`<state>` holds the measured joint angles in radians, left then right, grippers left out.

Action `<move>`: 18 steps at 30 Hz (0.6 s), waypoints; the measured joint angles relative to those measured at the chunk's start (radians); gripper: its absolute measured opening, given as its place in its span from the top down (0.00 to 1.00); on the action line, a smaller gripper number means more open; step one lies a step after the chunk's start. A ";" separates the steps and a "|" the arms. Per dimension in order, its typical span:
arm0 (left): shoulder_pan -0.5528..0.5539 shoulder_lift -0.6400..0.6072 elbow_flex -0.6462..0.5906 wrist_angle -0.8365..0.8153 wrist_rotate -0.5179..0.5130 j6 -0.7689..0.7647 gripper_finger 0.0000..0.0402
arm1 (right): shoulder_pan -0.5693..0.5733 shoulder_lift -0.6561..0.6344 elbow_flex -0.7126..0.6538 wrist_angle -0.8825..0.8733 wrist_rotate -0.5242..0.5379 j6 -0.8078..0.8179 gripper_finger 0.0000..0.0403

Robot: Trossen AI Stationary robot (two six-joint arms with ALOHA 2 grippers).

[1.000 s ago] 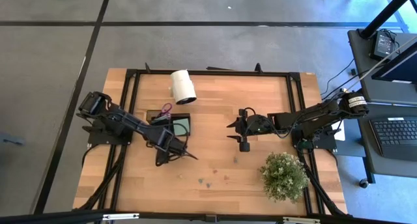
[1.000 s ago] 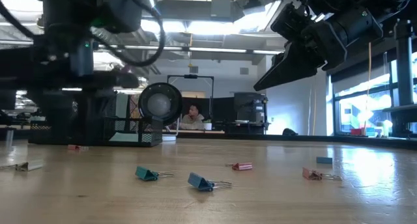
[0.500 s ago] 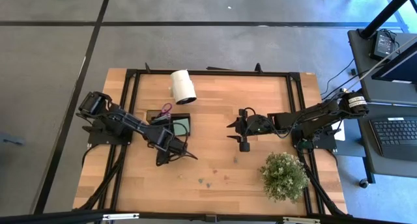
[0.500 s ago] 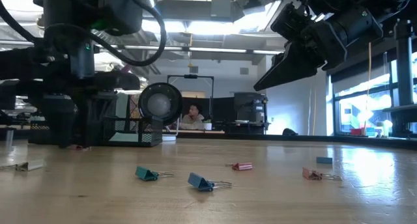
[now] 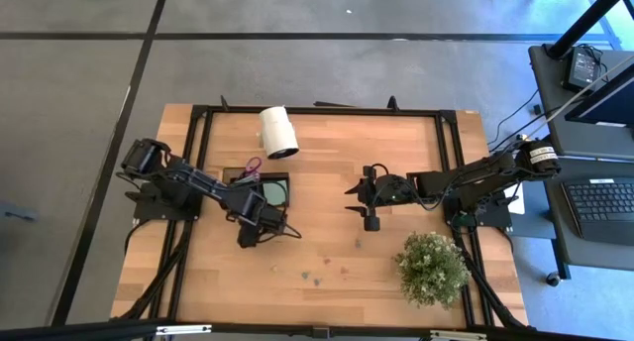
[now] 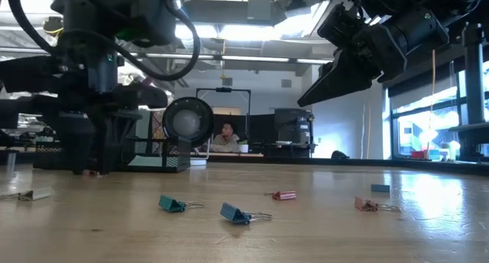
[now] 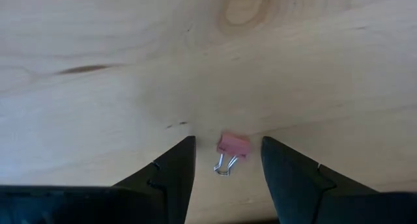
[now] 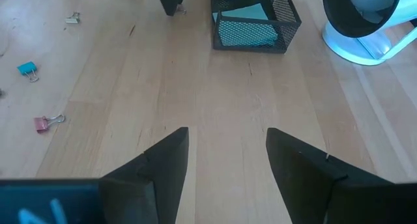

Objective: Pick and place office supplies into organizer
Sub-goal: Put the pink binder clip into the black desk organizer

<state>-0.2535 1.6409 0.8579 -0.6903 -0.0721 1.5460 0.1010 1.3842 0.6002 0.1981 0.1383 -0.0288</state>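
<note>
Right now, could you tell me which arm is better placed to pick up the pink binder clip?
The left. Its gripper hangs right over the pink binder clip, open jaws either side of it. The right gripper hangs open mid-table, away from it.

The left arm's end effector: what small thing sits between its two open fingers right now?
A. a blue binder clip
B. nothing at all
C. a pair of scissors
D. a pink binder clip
D: in the left wrist view, the pink binder clip lies on the wooden table in the gap of the left end effector, whose fingers stand open on either side of it, not yet closed.
</note>
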 joint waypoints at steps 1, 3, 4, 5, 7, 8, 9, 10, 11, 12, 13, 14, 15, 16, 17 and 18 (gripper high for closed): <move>0.001 0.004 0.001 0.000 0.002 0.008 0.58 | 0.000 0.000 0.000 0.000 0.000 0.000 0.48; 0.001 0.013 0.003 -0.001 0.005 0.026 0.58 | 0.000 0.000 0.000 0.000 0.000 -0.001 0.48; 0.001 0.018 0.003 0.000 0.005 0.035 0.58 | 0.000 0.000 0.000 0.000 0.000 -0.001 0.48; 0.002 0.022 0.003 0.001 0.005 0.044 0.58 | 0.000 0.000 0.000 0.000 0.000 -0.001 0.48; 0.006 0.023 0.003 0.002 0.008 0.050 0.58 | 0.000 0.000 0.000 0.000 0.000 -0.001 0.48; 0.008 0.023 0.003 0.003 0.012 0.050 0.58 | 0.000 0.000 0.000 0.000 0.000 -0.001 0.48; 0.010 0.024 0.003 0.004 0.014 0.051 0.58 | 0.000 0.000 0.000 0.000 0.000 -0.001 0.48; 0.011 0.024 0.002 0.004 0.015 0.052 0.58 | 0.000 0.000 0.000 0.000 0.000 -0.001 0.48; 0.012 0.024 0.002 0.005 0.016 0.055 0.58 | 0.000 0.000 0.000 0.000 0.000 -0.001 0.48; 0.012 0.024 0.002 0.005 0.017 0.058 0.58 | 0.000 0.000 0.000 0.000 0.000 -0.002 0.48; 0.012 0.025 0.002 0.005 0.017 0.063 0.59 | 0.000 0.000 0.000 0.000 0.000 -0.002 0.48; 0.012 0.025 0.001 0.005 0.016 0.064 0.60 | 0.000 0.000 0.000 0.000 0.000 -0.002 0.48; 0.012 0.025 0.001 0.004 0.016 0.064 0.61 | 0.000 0.000 0.000 0.000 0.000 -0.002 0.48; 0.012 0.025 0.001 0.003 0.016 0.064 0.63 | 0.000 0.000 0.000 0.000 0.000 -0.002 0.48; 0.012 0.025 0.000 0.002 0.016 0.064 0.64 | 0.000 0.000 0.000 0.000 0.000 -0.002 0.48; 0.012 0.026 0.000 0.001 0.016 0.064 0.66 | 0.000 0.000 0.000 0.000 0.000 -0.002 0.48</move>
<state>-0.2413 1.6665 0.8581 -0.6891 -0.0565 1.6104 0.1009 1.3842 0.5999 0.1978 0.1379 -0.0303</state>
